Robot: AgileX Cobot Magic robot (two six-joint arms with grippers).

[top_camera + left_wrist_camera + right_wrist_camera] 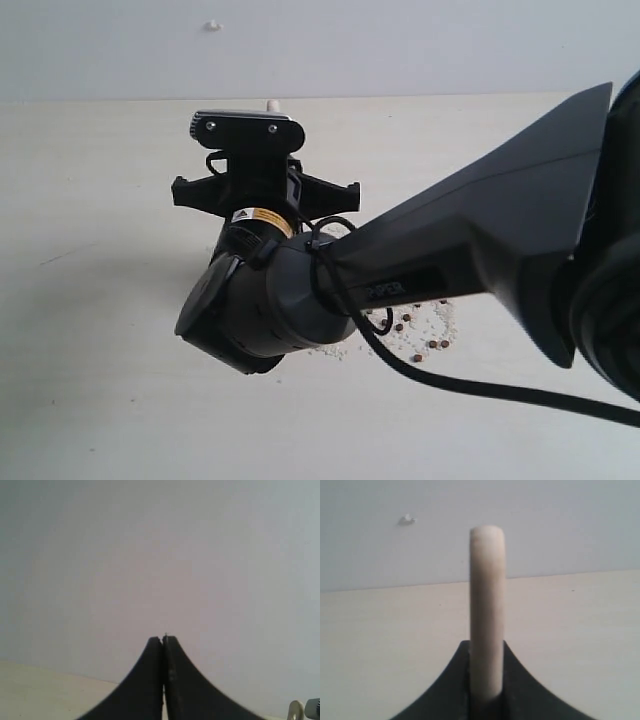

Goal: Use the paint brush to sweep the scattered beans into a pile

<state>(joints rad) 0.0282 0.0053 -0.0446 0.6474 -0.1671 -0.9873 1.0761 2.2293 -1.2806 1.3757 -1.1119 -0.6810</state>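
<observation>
Right gripper is clamping the brush by its handle, which is sticking out past the jaws. Left gripper is sitting pressed shut, empty. Beans are lying clustered among crumbs on the table, partly hidden under the right arm.

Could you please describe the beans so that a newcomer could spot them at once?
On the pale table, look below the dark arm on the right. Beside its black cable lie the beans: tiny round reddish-brown dots, set apart by colour from the whitish crumbs among them.
</observation>
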